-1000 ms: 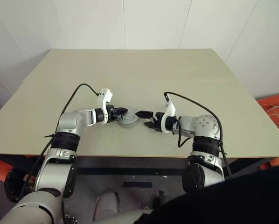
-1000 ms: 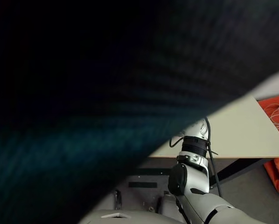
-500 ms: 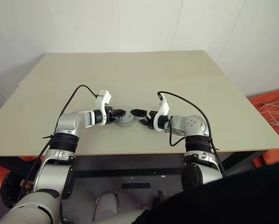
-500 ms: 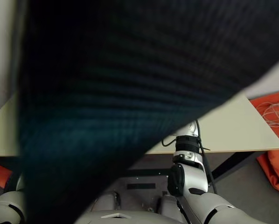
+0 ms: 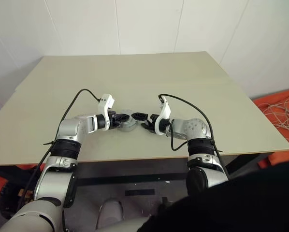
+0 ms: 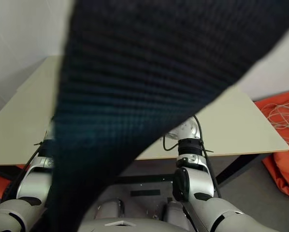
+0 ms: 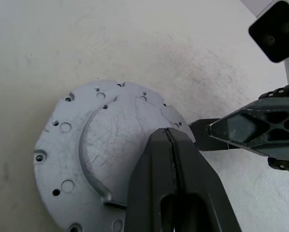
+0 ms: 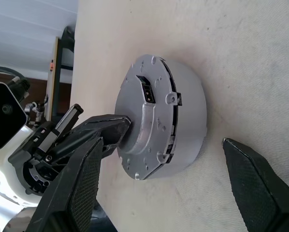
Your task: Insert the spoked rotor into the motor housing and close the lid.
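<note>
The left pincer (image 7: 171, 159) is pressed together, its tips resting on the grey lid (image 7: 86, 159) atop the motor housing (image 8: 183, 121). The right pincer (image 8: 168, 188) stands spread wide, straddling the housing on the desk (image 5: 183, 82), near its front edge.

one motor housing (image 8: 180, 121), one lid (image 7: 101, 154), one table (image 5: 183, 77)
</note>
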